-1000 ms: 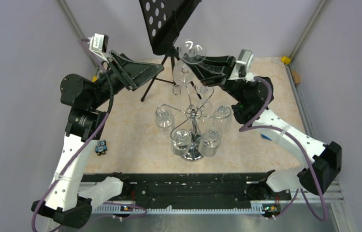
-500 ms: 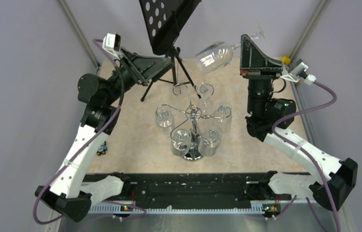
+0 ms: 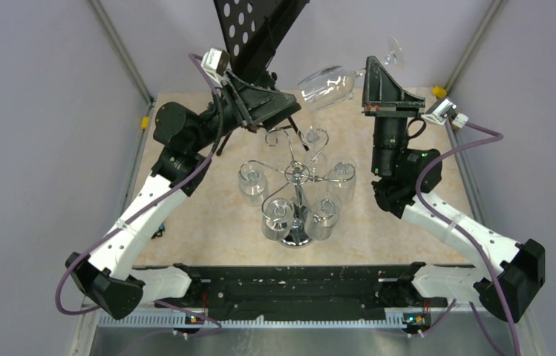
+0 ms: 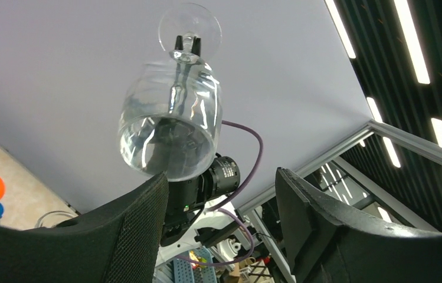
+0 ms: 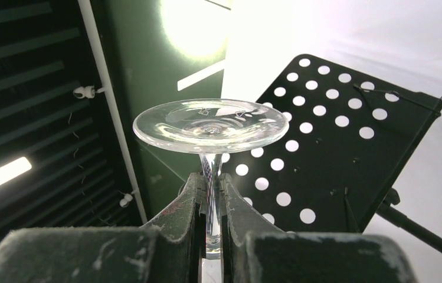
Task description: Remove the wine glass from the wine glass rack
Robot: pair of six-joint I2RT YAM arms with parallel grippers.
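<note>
A clear wine glass [image 3: 326, 87] is held in the air on its side, off the chrome wine glass rack [image 3: 297, 176]. My right gripper [image 3: 369, 71] is shut on its stem [image 5: 211, 194], just under the round foot [image 5: 209, 125]. My left gripper [image 3: 288, 104] is open beside the bowl. In the left wrist view the bowl [image 4: 171, 130] hangs just past the tip of the left finger [image 4: 130, 236], with nothing between the jaws. Several other glasses hang upside down on the rack above its mirrored base [image 3: 295, 237].
A black perforated music stand [image 3: 256, 33] on a tripod stands at the back, close behind my left gripper and the held glass. Grey walls and frame posts close in the table's left and right sides.
My right arm has carried the glass up and right, off the rack, and turned it on its side. My left arm has swung right towards the bowl, its jaws a little narrower.
</note>
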